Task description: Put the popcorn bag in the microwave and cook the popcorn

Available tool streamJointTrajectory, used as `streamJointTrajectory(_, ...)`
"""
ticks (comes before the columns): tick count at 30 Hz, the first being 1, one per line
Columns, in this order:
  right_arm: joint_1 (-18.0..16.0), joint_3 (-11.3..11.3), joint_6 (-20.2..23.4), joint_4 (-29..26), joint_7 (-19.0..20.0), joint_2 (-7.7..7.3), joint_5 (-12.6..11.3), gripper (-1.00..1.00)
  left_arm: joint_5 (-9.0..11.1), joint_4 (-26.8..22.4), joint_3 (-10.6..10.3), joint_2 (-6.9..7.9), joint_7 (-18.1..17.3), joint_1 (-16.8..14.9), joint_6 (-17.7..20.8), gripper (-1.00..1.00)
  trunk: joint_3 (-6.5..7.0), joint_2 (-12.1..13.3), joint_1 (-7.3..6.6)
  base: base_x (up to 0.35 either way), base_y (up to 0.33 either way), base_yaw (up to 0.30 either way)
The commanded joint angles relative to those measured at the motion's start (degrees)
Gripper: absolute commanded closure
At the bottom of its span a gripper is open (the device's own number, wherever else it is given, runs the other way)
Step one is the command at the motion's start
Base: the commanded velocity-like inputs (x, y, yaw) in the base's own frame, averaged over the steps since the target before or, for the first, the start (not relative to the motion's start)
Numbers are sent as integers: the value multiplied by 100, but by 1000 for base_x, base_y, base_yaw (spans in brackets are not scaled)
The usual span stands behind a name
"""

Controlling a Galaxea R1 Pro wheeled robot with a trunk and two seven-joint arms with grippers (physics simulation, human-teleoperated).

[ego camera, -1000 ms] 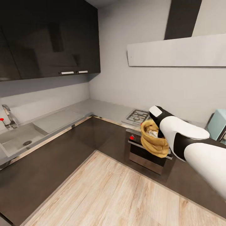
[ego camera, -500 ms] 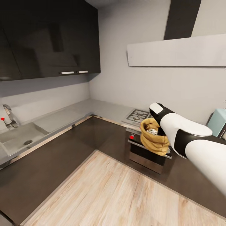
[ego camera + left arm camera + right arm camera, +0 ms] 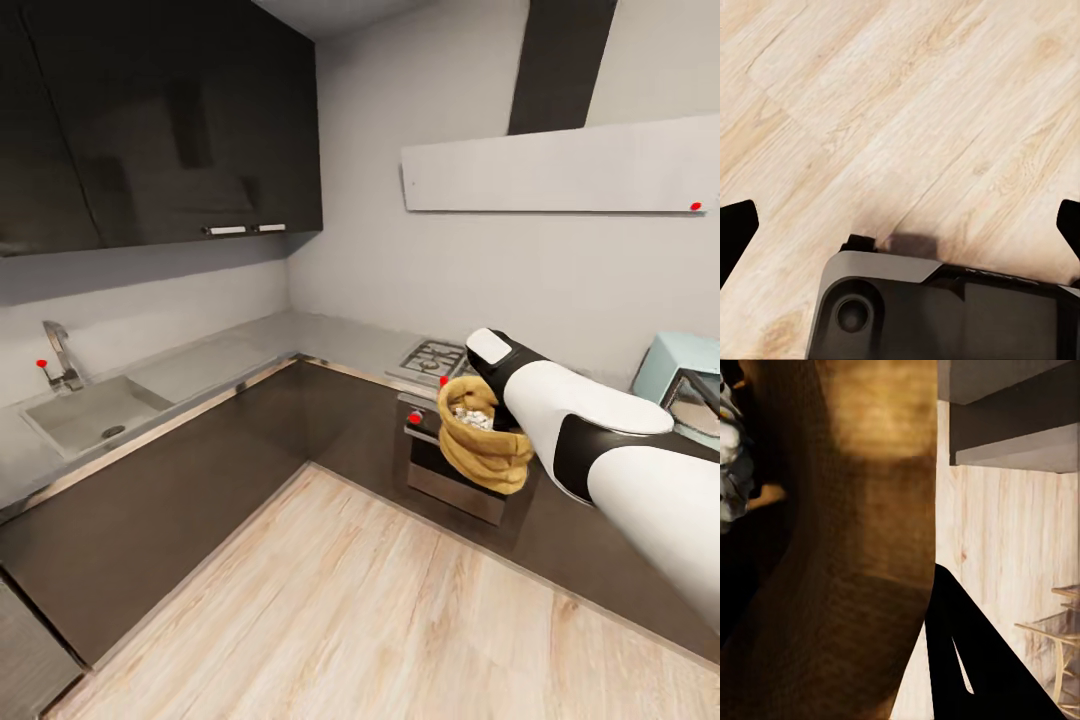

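The right gripper (image 3: 497,412) is closed on the popcorn bag (image 3: 482,447), carried in the air at the end of the white and black right arm (image 3: 590,440). In the right wrist view the bag's tan weave (image 3: 847,555) lies directly against the camera, with one dark finger (image 3: 967,660) pressed along its outer wall; the other finger is hidden, apparently inside the sack. Pale popcorn (image 3: 470,416) sits in the bag's open mouth, which faces up and slightly away from the arm, the rolled rim intact.

Directly below the held bag is pale wood floor (image 3: 350,600). Just beyond the bag, at about its level, stands the steel oven (image 3: 440,470) with red knobs, and the gas hob (image 3: 432,358) above it on the grey countertop (image 3: 330,340). Out past the right forearm, well apart from the bag, is the pale-blue microwave (image 3: 672,365); its dark door (image 3: 697,400) appears to stand open, though the angle makes this uncertain.

The left gripper (image 3: 900,225) points at the floor with its two dark fingertips (image 3: 735,232) spread wide and nothing between them; the robot's dark base (image 3: 945,307) lies under it.

Farthest from the right gripper, across the corner of the worktop, are the sink (image 3: 85,415) and tap (image 3: 60,352) under dark wall cabinets (image 3: 160,120). A pale hood (image 3: 560,165) hangs on the wall above the hob.
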Motion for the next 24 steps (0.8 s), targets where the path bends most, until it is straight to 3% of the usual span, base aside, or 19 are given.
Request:
streamJointTrajectory(1,-10,-26,22,-4,-16,4,10,100,9,4,10,-2,7,-4,-17,-100,-14,-14,0,-342,0,0)
streamJointTrajectory(6,-20,-24,21,15,9,35,10,100,12,2,10,-2,7,-4,-17,-100,-14,-14,0,-342,0,0)
streamJointTrajectory(12,-28,-20,5,20,21,243,10,100,17,2,10,-2,7,-4,-17,-100,-14,-14,0,-342,0,-32)
streamJointTrajectory(24,-33,-15,4,11,12,246,20,100,18,3,10,-2,7,-4,-17,-100,-14,-14,0,-342,0,-283)
